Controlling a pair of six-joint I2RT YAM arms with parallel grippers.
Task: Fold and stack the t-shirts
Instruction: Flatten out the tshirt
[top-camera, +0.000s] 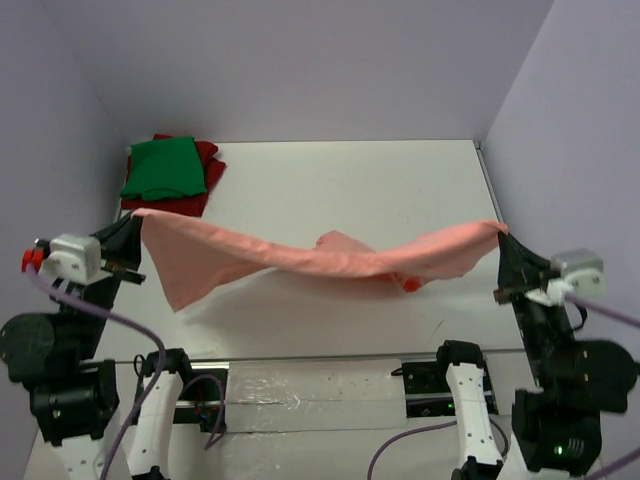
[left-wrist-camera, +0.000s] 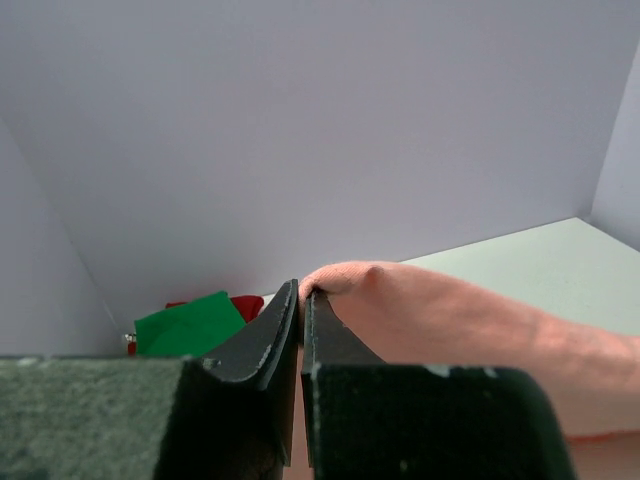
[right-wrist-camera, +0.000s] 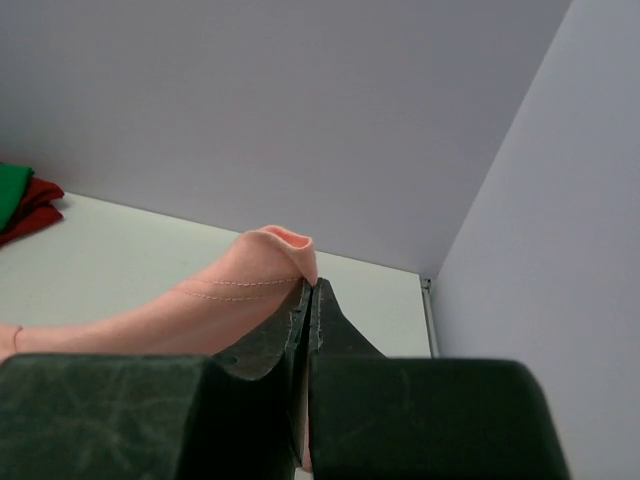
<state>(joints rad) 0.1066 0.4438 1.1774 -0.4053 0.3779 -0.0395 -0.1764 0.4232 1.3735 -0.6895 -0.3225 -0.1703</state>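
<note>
The salmon-pink t-shirt (top-camera: 300, 255) hangs stretched between my two grippers above the table, sagging in the middle. My left gripper (top-camera: 135, 222) is shut on its left corner, seen in the left wrist view (left-wrist-camera: 302, 292) with cloth (left-wrist-camera: 450, 320) draping to the right. My right gripper (top-camera: 503, 234) is shut on its right corner; the right wrist view (right-wrist-camera: 311, 285) shows the hemmed edge (right-wrist-camera: 230, 290) pinched there. The bright green t-shirt (top-camera: 162, 167) lies folded on the dark red t-shirt (top-camera: 208, 160) at the far left corner.
The white table (top-camera: 380, 180) is walled by lilac panels at the back and both sides. The arm bases and cables sit along the near edge (top-camera: 320, 385).
</note>
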